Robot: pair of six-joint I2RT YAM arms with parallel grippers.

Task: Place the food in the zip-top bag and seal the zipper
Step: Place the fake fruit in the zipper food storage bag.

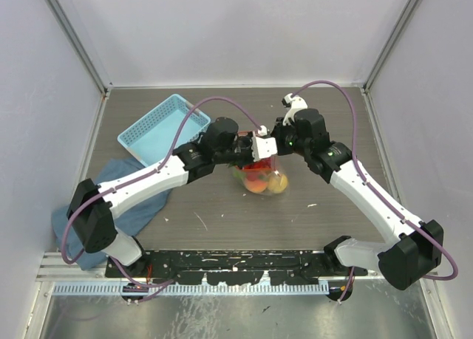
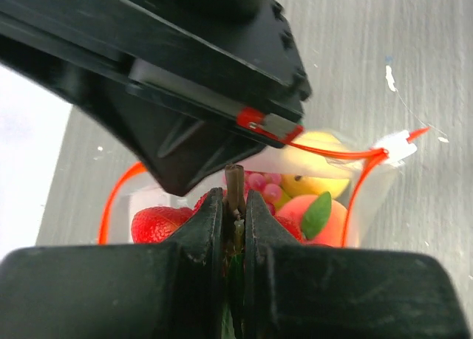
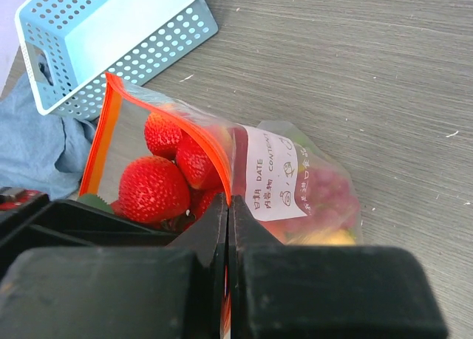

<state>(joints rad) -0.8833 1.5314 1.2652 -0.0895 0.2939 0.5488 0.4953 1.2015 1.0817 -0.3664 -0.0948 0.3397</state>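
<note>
The zip-top bag (image 1: 261, 178) sits mid-counter between the two tools, with its mouth raised toward them. Bare counter (image 1: 332, 125) lies open to its right, its near side and behind it. On the left the room is tighter: the light blue basket (image 3: 111, 36) lies at the far left and the blue cloth (image 3: 33, 151) lies crumpled just nearer than it. Grey walls close in the left, right and far sides.

A white label (image 3: 272, 182) on the clear film reads "DATE" and, partly, "CONTEN"; the smaller print below it is too fine to read.

Both arms reach inward and meet above the bag, wrists bent down. The left tool (image 2: 235, 203) is pinched narrow, apparently on a thin brown-and-green stem over the bag's open mouth, though the view is very close. The right tool (image 3: 228, 213) is also closed tight, gripping the mouth at the zipper (image 3: 109, 136).

The food (image 2: 314, 206) is inside the bag: strawberries, a peach, a yellow fruit and grapes. The orange strip bows apart into a loop, so the mouth is unsealed.
</note>
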